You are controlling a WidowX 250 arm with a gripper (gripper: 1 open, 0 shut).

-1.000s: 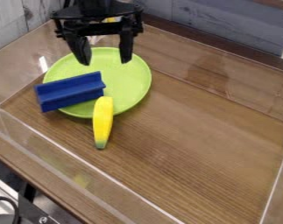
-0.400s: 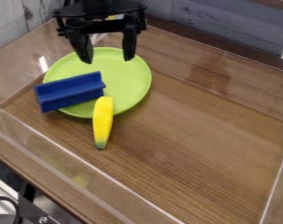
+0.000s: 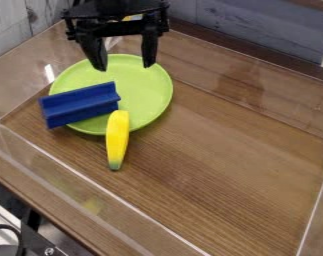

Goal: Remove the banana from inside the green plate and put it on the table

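Note:
The yellow banana [image 3: 117, 139] lies on the brown table [image 3: 231, 140], its upper end against the front right rim of the green plate [image 3: 140, 92]. My black gripper [image 3: 122, 60] hangs above the plate's far side, pointing down. Its two fingers stand wide apart with nothing between them. A blue block [image 3: 81, 105] rests on the plate's left edge, partly over the rim.
Clear raised walls [image 3: 150, 215] border the table at the front and sides. A grey plank wall runs along the back. Bare wood extends to the right of the plate and banana.

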